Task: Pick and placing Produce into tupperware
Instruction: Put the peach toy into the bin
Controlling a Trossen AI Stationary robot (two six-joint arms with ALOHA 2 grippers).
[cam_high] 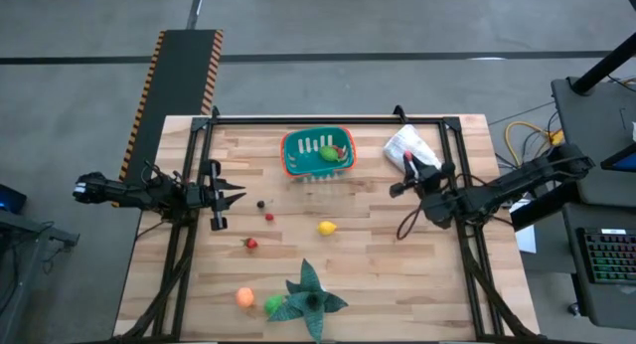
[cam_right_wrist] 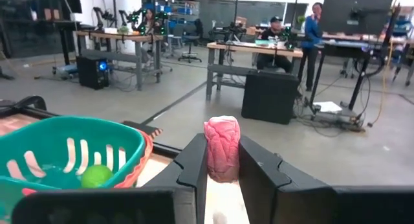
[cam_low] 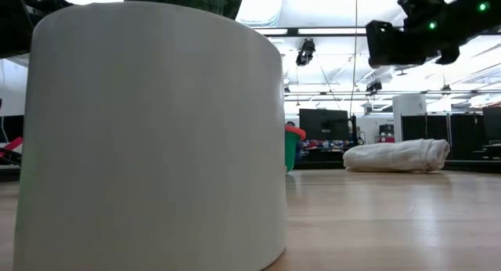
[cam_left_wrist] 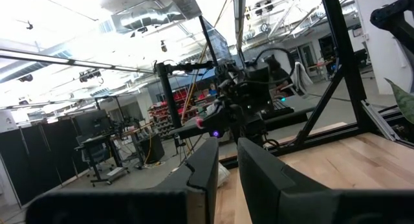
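The tupperware (cam_high: 318,152) is a teal tub with an orange-red rim, standing at the table's far middle with a green piece of produce (cam_high: 329,153) inside it. My right gripper (cam_high: 408,165) hangs to its right, shut on a pink piece of produce (cam_right_wrist: 222,146); the tub (cam_right_wrist: 71,159) shows beside it in the right wrist view. More produce lies on the wood: a dark one (cam_high: 261,204), two red ones (cam_high: 269,217) (cam_high: 250,244), a yellow one (cam_high: 327,228), an orange one (cam_high: 244,297) and a green one (cam_high: 273,305). My left gripper (cam_high: 234,195) waits at the left, slightly open and holding nothing. My right gripper pinches the pink produce by its two opposite sides (cam_right_wrist: 222,167) between its two fingers (cam_right_wrist: 194,166). The fingers lie about level. The upper part of the piece sticks out past the fingertips, and the piece is lifted clear of the table.
A folded white cloth (cam_high: 409,145) lies at the far right, close to my right gripper. A dark green star-shaped leafy thing (cam_high: 310,299) sits near the front edge. A black frame (cam_high: 328,120) rings the table. A white cylinder (cam_low: 156,130) blocks most of the low view.
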